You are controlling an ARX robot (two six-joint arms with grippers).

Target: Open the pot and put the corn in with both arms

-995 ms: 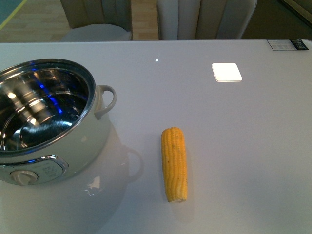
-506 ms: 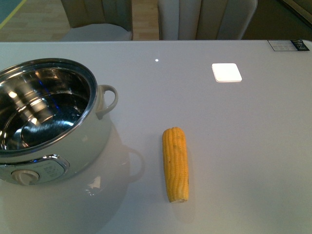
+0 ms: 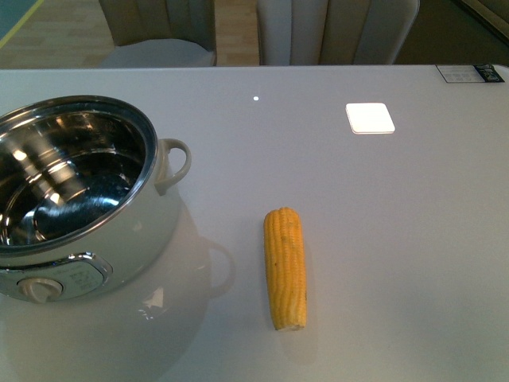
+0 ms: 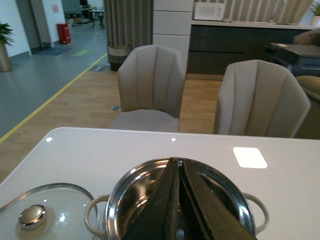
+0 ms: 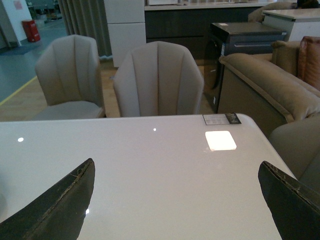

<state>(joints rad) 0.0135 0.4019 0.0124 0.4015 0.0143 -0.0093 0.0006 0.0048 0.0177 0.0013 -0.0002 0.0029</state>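
The white pot (image 3: pixel 119 239) stands open at the front left of the table, its steel bowl (image 3: pixel 64 175) empty. The yellow corn (image 3: pixel 285 267) lies on the table to its right, blunt cut end toward me. No arm shows in the front view. In the left wrist view my left gripper (image 4: pixel 179 161) is shut and empty, above the open pot (image 4: pixel 115 200). The glass lid (image 4: pixel 42 212) with its knob lies on the table beside the pot. In the right wrist view my right gripper (image 5: pixel 177 172) is open wide over bare table; the corn is out of that view.
A bright square light patch (image 3: pixel 370 118) lies on the table at the back right, and a label (image 3: pixel 471 73) at the far right corner. Chairs (image 3: pixel 334 30) stand behind the far edge. A sofa (image 5: pixel 270 85) stands beyond the table's right side.
Reflections inside the steel bowl have shifted and the blue glints have faded. The pot and corn have stayed in place.
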